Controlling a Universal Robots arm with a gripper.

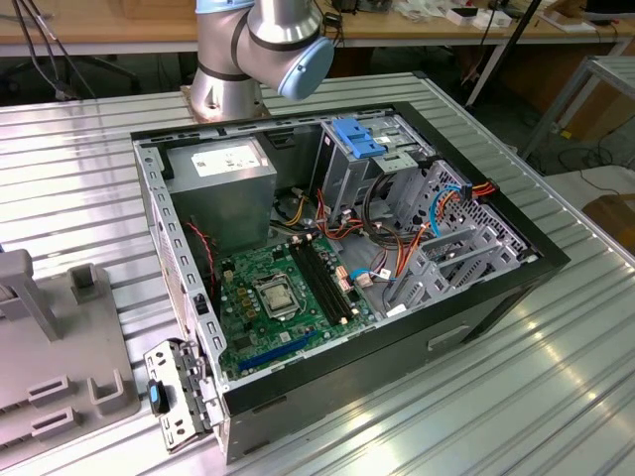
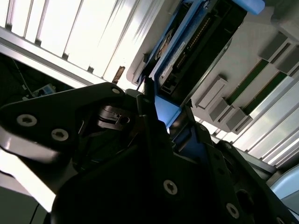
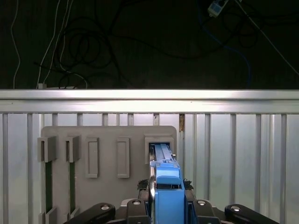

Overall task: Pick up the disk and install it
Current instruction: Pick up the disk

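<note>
In the first wrist view the disk [image 3: 167,196] stands on edge with its bright blue carrier rail facing the camera. Its far end sits at a slot of the grey holder block [image 3: 107,140]. My gripper [image 3: 167,192] is shut on it, with black fingers [image 3: 144,198] pressed against both sides of the blue rail. In the second wrist view the disk [image 2: 187,51] shows its dark connector edge and blue rail, running from the gripper [image 2: 163,116] towards the grey holder [image 2: 243,56].
The exterior view has the open computer case [image 1: 496,213] on the slatted metal table [image 1: 79,169], with a blue drive bay [image 1: 362,137], a grey power supply box [image 1: 223,178], motherboard [image 1: 278,297] and loose cables. The grey holder [image 1: 60,367] lies at the exterior view's left, and the arm's base [image 1: 238,69] behind the case.
</note>
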